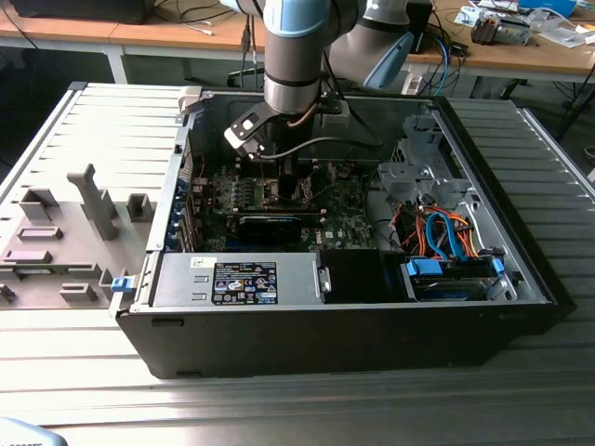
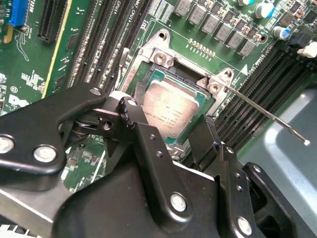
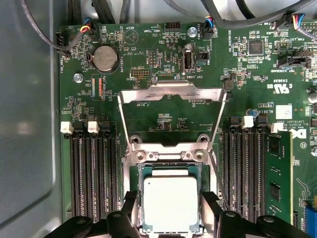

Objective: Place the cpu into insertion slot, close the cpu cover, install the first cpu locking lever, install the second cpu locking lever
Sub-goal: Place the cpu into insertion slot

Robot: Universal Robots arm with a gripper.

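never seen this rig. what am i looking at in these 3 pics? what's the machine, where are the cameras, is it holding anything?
It is a single robot arm reaching down into an open computer case, which lies on a ribbed metal table. The exterior view comes from a camera off the arm and takes in the whole scene. The two wrist views come from cameras that ride on the arm and look past its black gripper at the green circuit board.

On that board the cpu, a flat silvery square, lies in the insertion slot. The cpu cover, a thin metal frame, is flipped open, away from the chip. A thin locking lever sticks out unlatched.

The gripper straddles the cpu. I cannot tell whether it is actually gripping it.
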